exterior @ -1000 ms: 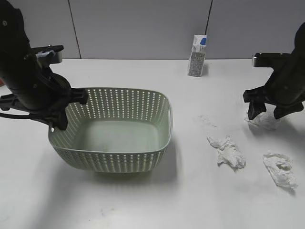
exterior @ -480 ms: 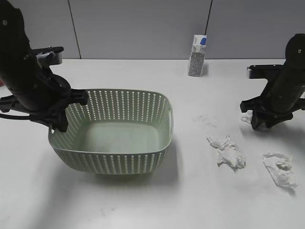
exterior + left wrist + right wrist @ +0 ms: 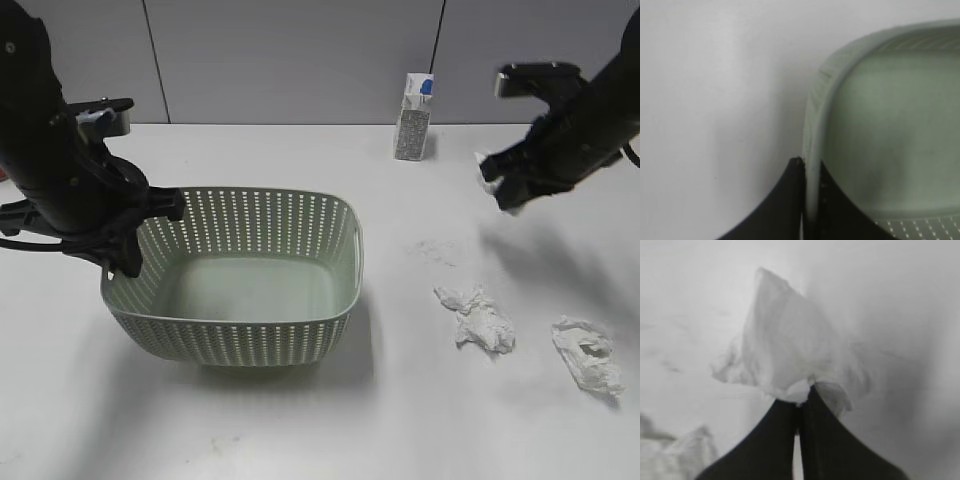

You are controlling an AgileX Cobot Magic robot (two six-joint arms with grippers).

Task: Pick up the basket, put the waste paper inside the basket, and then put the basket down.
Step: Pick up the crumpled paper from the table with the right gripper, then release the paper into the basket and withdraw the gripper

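the left claw (image 3: pixel 807 200) is in plain view at the upper left, pinching the left rim of the basket (image 3: pixel 240 280), whose long axis runs left-right on the counter (image 3: pixel 400 400), while the right claw (image 3: pixel 799 412) grips one blurred waste paper wad (image 3: pixel 790 350) aloft, two wads (image 3: pixel 480 318) lying right of the basket.

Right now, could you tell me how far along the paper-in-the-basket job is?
Done: the left gripper is clamped on the basket rim, one side lifted. In hand: the right gripper holds one paper wad in the air. Left: no paper is in the basket; two wads lie on the table; basket not set down.
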